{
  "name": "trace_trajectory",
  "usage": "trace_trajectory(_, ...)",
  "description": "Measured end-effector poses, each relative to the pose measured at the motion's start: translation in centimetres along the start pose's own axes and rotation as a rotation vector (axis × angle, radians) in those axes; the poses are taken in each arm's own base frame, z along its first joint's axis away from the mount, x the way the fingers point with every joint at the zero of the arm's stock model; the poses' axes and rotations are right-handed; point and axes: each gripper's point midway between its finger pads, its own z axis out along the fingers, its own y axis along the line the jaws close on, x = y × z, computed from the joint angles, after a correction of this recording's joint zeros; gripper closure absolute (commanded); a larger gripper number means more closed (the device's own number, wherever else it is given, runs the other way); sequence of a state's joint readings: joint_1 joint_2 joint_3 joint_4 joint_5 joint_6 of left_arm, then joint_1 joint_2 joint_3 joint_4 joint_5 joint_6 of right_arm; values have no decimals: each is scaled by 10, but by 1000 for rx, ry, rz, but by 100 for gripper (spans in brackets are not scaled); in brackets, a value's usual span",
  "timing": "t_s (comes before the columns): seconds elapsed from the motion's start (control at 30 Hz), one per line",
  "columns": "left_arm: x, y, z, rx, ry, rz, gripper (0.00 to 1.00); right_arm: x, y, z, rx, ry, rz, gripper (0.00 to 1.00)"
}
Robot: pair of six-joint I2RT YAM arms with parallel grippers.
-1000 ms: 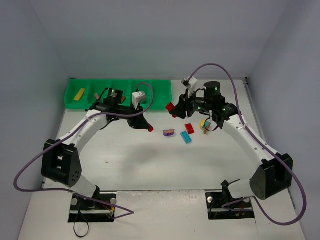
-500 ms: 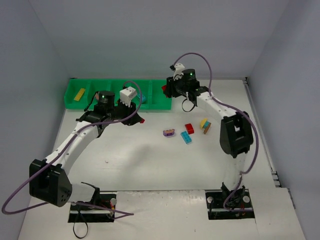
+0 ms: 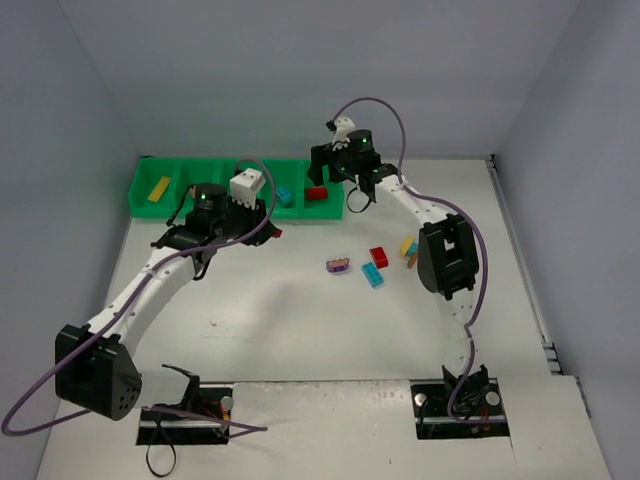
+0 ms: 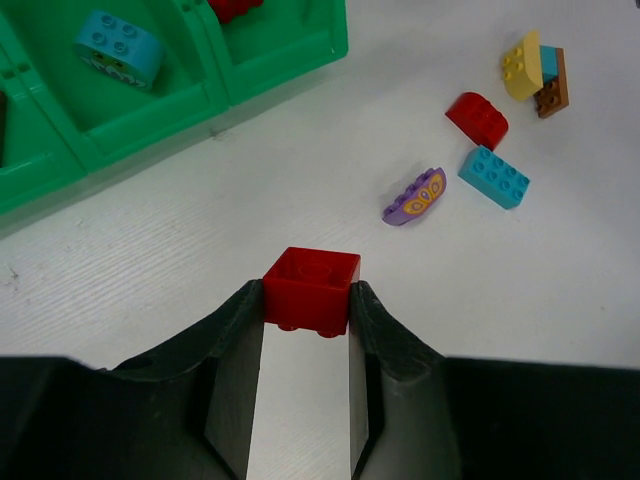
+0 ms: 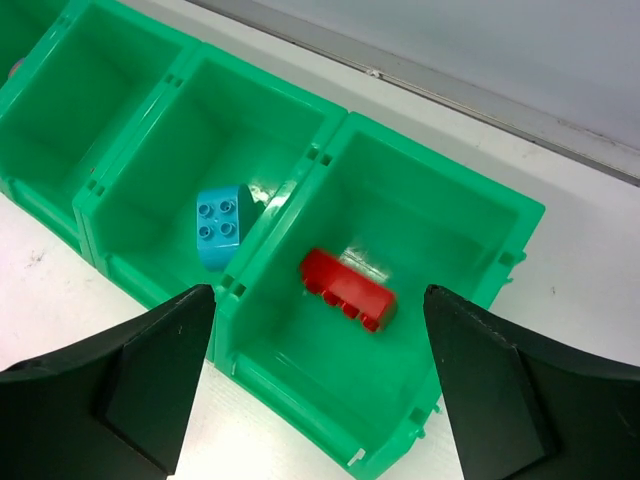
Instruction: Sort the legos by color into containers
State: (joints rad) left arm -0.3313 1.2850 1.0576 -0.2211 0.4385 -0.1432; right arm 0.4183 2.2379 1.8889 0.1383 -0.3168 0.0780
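Where the green tray ends, a red brick lies inside.

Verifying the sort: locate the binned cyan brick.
Right wrist view: the cyan brick lies in the green tray, second compartment from the right end, beside the end compartment holding a long red brick.

Three red bricks, one purple brick, one tray

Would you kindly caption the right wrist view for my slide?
Right hand open above the green tray, a red brick in its end compartment, a blue brick next door.
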Motion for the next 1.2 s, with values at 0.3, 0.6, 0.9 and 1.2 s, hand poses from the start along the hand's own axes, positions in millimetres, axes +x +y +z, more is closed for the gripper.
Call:
trace_trajectory(0.3, -60, 3, 44, -50, -85, 47, 100, 11, -20, -60, 108, 29, 82, 18)
trace_trajectory(0.6, -117, 1, 139, -123, -176, 108, 90, 1, -14, -209, 276, -67, 232, 18)
trace_trajectory(0.9, -109, 40, 230, -229, -126, 114, 44, 42, 8, -294, 288, -77, 290, 18)
trace_trajectory(1.2, -102, 41, 234, -219, -89, 155, 31, 93, 10, -304, 294, 19, 305, 18)
